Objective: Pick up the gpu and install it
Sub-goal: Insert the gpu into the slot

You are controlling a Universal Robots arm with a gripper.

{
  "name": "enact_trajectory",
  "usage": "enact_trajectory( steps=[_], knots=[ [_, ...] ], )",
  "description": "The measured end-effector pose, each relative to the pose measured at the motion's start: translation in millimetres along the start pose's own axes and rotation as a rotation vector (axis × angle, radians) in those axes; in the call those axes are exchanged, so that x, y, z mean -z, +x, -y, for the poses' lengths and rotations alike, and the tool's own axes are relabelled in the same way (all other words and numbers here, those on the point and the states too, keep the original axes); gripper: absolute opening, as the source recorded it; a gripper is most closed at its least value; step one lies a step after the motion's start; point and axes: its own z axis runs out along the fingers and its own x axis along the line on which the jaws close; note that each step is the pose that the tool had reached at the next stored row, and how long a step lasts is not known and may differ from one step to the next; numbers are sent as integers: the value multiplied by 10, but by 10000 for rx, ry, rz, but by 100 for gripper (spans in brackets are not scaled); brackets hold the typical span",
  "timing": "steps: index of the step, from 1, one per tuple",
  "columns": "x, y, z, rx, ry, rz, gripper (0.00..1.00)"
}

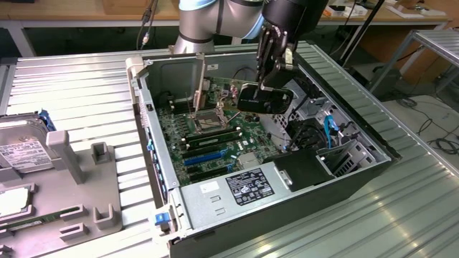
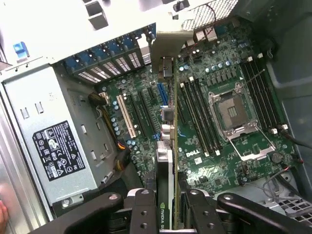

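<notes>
Currently: I have the arm's black two-finger gripper (image 1: 268, 86) hanging over the open dark-grey tower case (image 1: 287, 209), pointed down at the board.
Jaws: pinching the gpu (image 2: 166, 161), with one black finger (image 2: 141, 207) on each side of it in the wrist view.
Gpu: thin card, seen edge-on, with a green logo near the fingers. It runs from the grip out toward the rear slot openings, and its silver metal bracket (image 2: 168, 41) is at the far end.
Line-up: from the wrist, the card edge lies between the blue expansion slot (image 2: 162, 93) and the black RAM slots (image 2: 195, 117).
Exterior view: the upright silver strip (image 1: 199, 80) above the socket is probably that bracket. The card body is mostly in view below the gripper.
Board: green motherboard (image 1: 215, 115) with an open silver CPU socket (image 2: 233, 113).
PSU: silver box with a black label (image 2: 56, 151), inside the case.
Outside the case: a silver hard drive with a white label (image 1: 18, 153) and a narrow green RAM stick (image 1: 32, 221) sit in a grey fixture (image 1: 107, 177) at the exterior view's left, well apart from the gripper, on the ribbed metal table (image 1: 72, 91).
</notes>
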Motion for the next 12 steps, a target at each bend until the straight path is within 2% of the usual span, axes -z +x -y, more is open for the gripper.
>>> enact_trajectory(
  steps=[12],
  knots=[
    [0, -2, 6, 1217, 50, -49, 27]
  ],
)
